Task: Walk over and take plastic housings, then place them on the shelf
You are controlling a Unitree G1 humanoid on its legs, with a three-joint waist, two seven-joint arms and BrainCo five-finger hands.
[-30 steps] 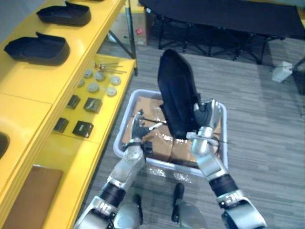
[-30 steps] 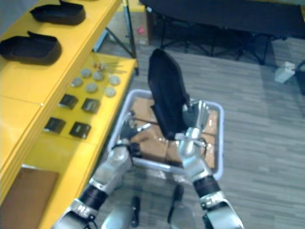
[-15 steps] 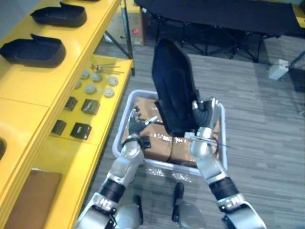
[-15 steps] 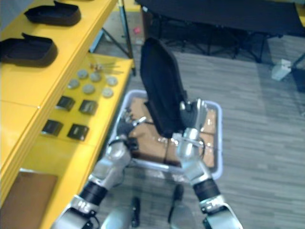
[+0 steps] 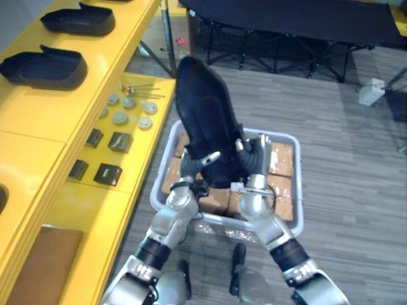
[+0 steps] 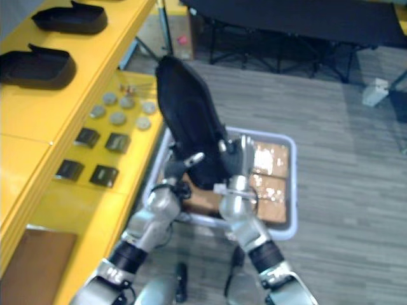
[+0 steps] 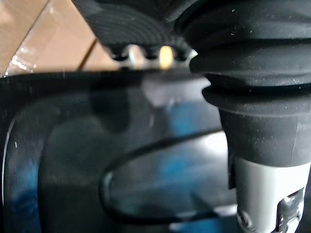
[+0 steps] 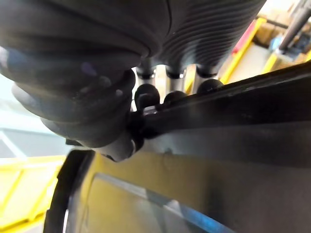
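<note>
black plastic housing [image 5: 206, 121] held tilted at frame centre, above grey bin [image 5: 298, 184]. right hand [image 5: 254, 162] fingers and thumb pinch its edge. left hand [image 5: 191, 168] fingers straight, pressed against its lower left side.

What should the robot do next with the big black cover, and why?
Probably swing the housing left toward the yellow shelf: the right hand grips it over the bin, the left hand at its lower edge, and two more housings already lie there.
</note>
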